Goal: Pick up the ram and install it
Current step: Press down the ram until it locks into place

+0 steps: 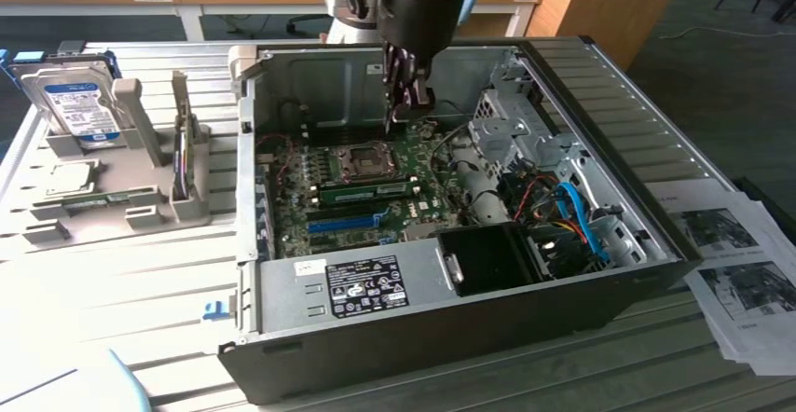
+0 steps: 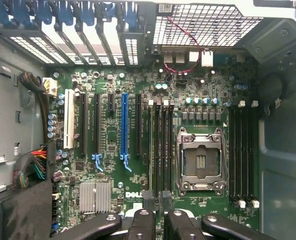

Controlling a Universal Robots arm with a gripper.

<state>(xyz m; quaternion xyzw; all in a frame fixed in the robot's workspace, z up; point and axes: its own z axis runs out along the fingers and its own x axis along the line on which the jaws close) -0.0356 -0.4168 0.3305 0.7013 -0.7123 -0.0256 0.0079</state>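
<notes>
Ok, so the case (image 1: 373,337) is lying open-side up, and the claw (image 1: 404,118) hangs down inside it over the board (image 2: 113,135).

The claw looks released to me. In the wrist view its fingertips (image 2: 148,196) sit apart with bare board showing in the gap, and I can't see anything green pinched between them.

The ram (image 1: 371,189) isn't in the claw as far as I can tell. It's standing on edge in a slot straight under the claw, just off toward the open front of the case. It sits between the socket (image 1: 367,158) and the blue slot (image 1: 342,223). My read is it's already in its slot, but I can't tell from here whether it's pushed fully home or just resting in there.

The bit that matters is the ram's long axis. It runs along the slot, crosswise in the exterior view. In the wrist view that bank of slots runs straight out from between the fingertips, so the claw's gap looks lined up with the slots instead of crossing them. There's only one arm, so no question about which is nearer.
</notes>
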